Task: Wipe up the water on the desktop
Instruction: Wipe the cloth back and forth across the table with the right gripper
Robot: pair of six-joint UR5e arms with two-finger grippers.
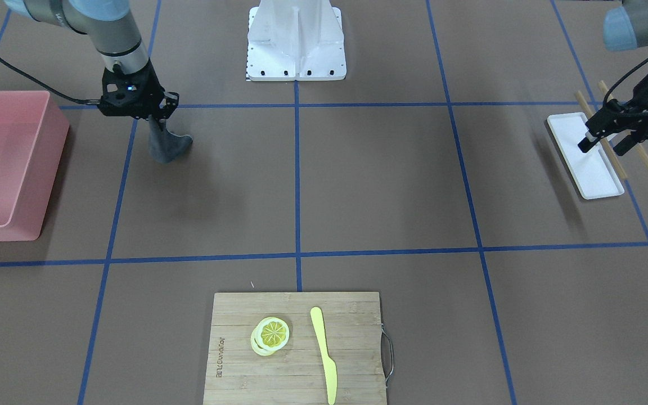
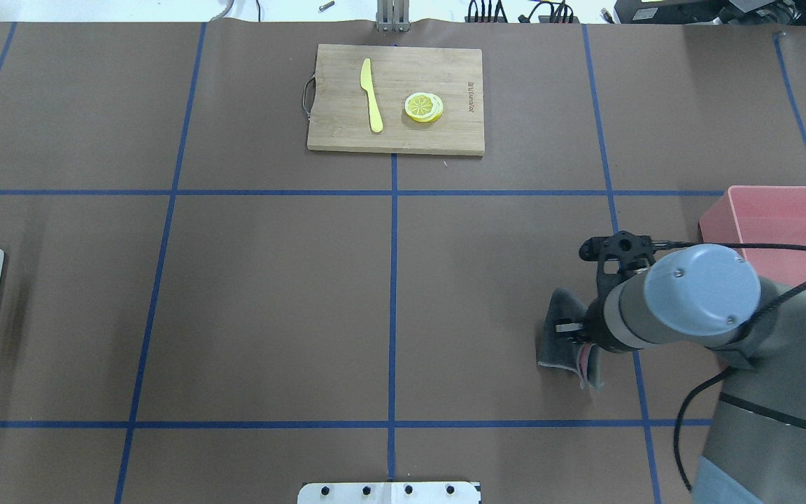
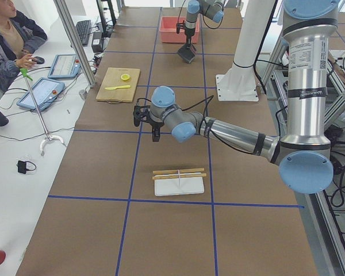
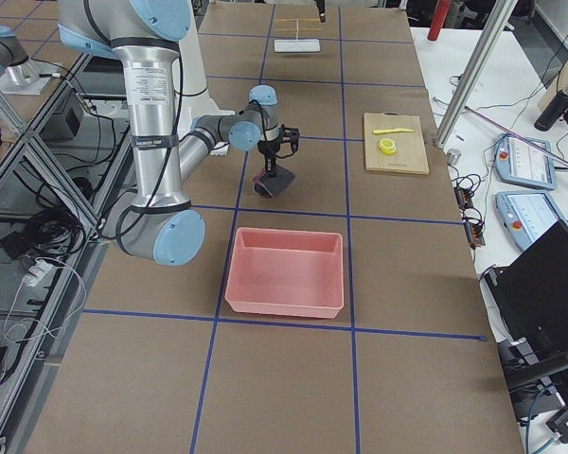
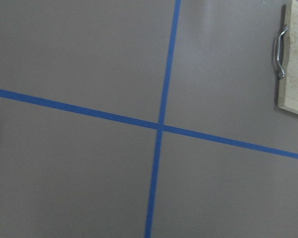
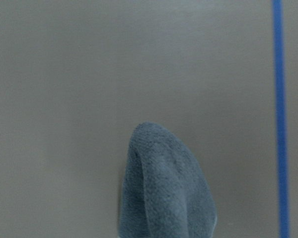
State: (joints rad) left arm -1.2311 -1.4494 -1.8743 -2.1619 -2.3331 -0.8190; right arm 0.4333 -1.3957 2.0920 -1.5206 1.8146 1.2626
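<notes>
The desktop [image 1: 380,180] is a wide brown surface with blue tape lines; I see no clear water patch on it. My right gripper [image 1: 158,119] is shut on a grey cloth [image 1: 169,145] that hangs down just above the desktop near the pink bin. The cloth also shows in the overhead view [image 2: 558,336] and in the right wrist view [image 6: 164,193]. My left gripper [image 1: 601,147] is open and empty, hovering beside a white tray [image 1: 588,169] at the other end. The left wrist view shows only bare desktop [image 5: 89,173] and the cutting board's corner.
A pink bin [image 1: 3,163] stands beside the cloth. A bamboo cutting board [image 1: 352,337] at the far edge holds lemon slices [image 1: 271,334] and a yellow knife [image 1: 324,351]. Two joined wooden bars stand along the white tray's long side. The white robot base [image 1: 296,42] is in the middle.
</notes>
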